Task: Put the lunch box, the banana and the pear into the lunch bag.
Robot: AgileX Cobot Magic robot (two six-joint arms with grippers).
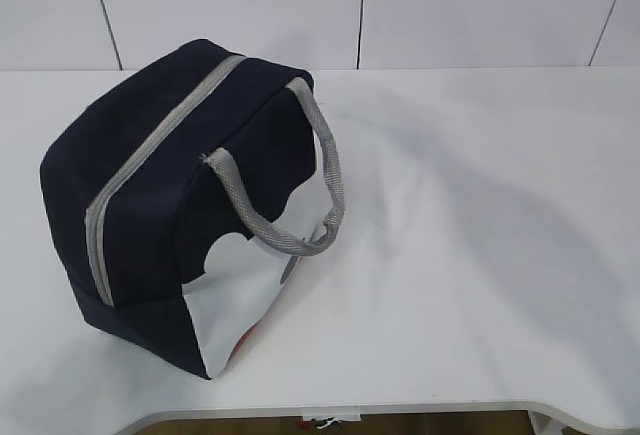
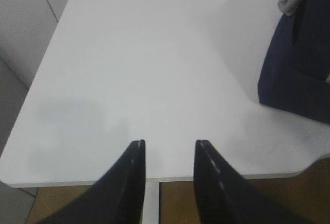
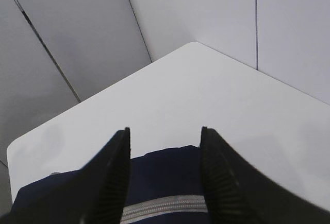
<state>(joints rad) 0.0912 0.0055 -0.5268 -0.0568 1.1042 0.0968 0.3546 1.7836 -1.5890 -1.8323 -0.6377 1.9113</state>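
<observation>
One large boxy navy-blue fabric lunch bag (image 1: 190, 205) with a grey zipper strip (image 1: 150, 155) and grey webbing handles (image 1: 310, 185) stands alone on the white desk (image 1: 480, 255) in the exterior view, zipper apparently closed, with no lunch box, banana or pear visible, so they are either zipped inside or out of sight. From the left wrist, the left gripper (image 2: 169, 144) hangs with jaws released over bare desk, the bag at the right edge. From the right wrist, the right gripper (image 3: 165, 131) hovers above the bag's zipper, jaws apart and empty.
</observation>
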